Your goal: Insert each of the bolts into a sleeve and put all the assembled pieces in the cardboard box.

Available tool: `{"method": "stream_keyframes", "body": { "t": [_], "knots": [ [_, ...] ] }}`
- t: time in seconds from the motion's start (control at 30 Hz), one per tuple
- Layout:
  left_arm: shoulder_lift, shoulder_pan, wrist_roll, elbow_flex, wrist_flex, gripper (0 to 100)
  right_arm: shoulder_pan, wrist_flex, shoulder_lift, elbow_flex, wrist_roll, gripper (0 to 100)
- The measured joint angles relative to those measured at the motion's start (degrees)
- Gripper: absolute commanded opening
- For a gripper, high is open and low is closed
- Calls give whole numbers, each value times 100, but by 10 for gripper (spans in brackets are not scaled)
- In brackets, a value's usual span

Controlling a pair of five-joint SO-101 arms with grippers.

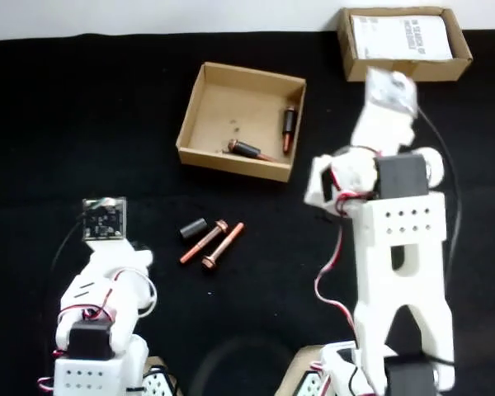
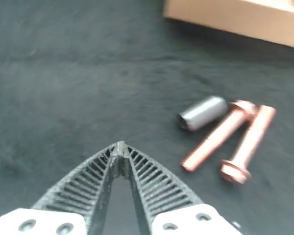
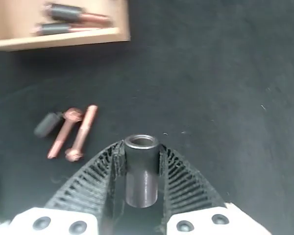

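Gripper on my right [image 3: 141, 145] is clamping a dark sleeve [image 3: 141, 176]; my left gripper [image 2: 120, 147] is sitting closed, empty. Two bolts [image 2: 217, 141] and a loose sleeve [image 2: 203, 112] are lying on the tabletop [image 2: 63, 73].

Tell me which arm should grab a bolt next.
Left. The left hand is shut and empty, and the two loose bolts lie just to the right of it. The right hand holds a sleeve, so it is probably best kept where it is to receive the bolt.
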Motion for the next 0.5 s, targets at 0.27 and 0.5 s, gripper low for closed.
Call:
{"method": "stream_keyframes", "body": {
  "t": [0.27, 0.5],
  "knots": [
    [2558, 651, -44, -2215, 290, 10, 1011, -1521, -1310, 2690, 0, 8],
    [5767, 1371, -53, -3622, 290, 10, 1486, -2743, -2338, 4193, 475, 8]
  ]
}}
